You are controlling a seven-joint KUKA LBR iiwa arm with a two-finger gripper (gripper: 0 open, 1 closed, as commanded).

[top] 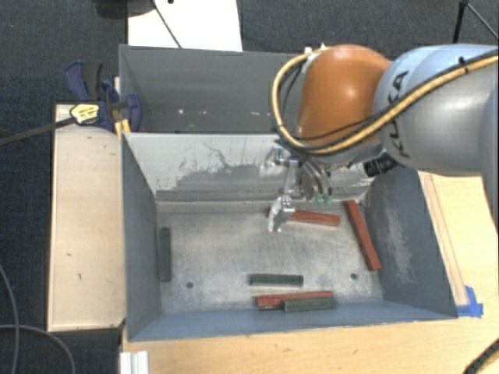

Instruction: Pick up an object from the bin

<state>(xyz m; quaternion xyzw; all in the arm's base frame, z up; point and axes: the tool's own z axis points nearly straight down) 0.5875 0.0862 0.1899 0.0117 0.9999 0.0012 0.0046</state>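
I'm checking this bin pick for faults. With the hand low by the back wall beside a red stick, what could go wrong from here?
The hand sits close to the back wall and may scrape it. The red stick lies flat on the floor right beside the hand, so it might get pushed aside rather than gripped. A second red stick lies by the right wall nearby and could be knocked.

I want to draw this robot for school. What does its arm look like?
The arm is fat, round and silvery grey, with dark letters printed on it. Its wrist wears a shiny orange dome. A yellow cable and a black cable loop round the dome and run back along the arm. Under the dome hangs a small silvery metal gripper.
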